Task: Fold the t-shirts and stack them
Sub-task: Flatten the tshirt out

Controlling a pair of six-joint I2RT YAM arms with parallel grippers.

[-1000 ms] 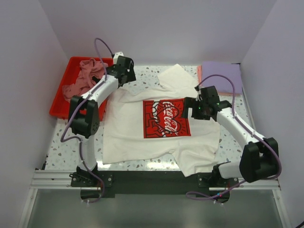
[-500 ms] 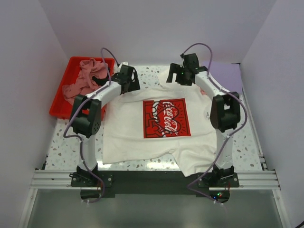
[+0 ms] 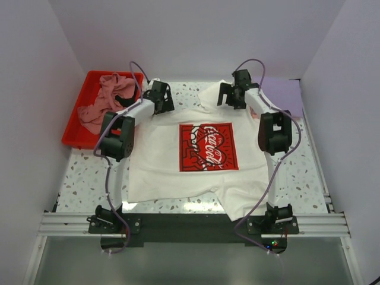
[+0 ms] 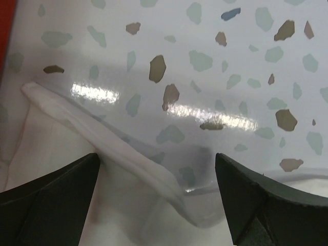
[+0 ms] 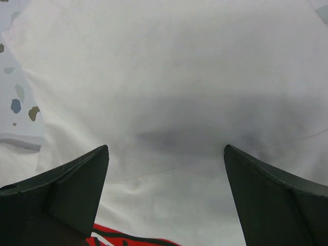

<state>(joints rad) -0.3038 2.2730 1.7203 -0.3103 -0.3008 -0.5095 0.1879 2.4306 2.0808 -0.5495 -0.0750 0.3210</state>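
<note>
Item: white t-shirt (image 3: 160, 169). We read one marking on it, a red square print (image 3: 208, 146) on the chest bearing the white script "Coca-Cola". We find no other legible text. The right wrist view shows only the print's red edge, without letters.

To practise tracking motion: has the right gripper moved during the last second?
Yes. The right gripper swung from beside the red print toward the table's far side, and is now over a sleeve of the white t-shirt.
</note>
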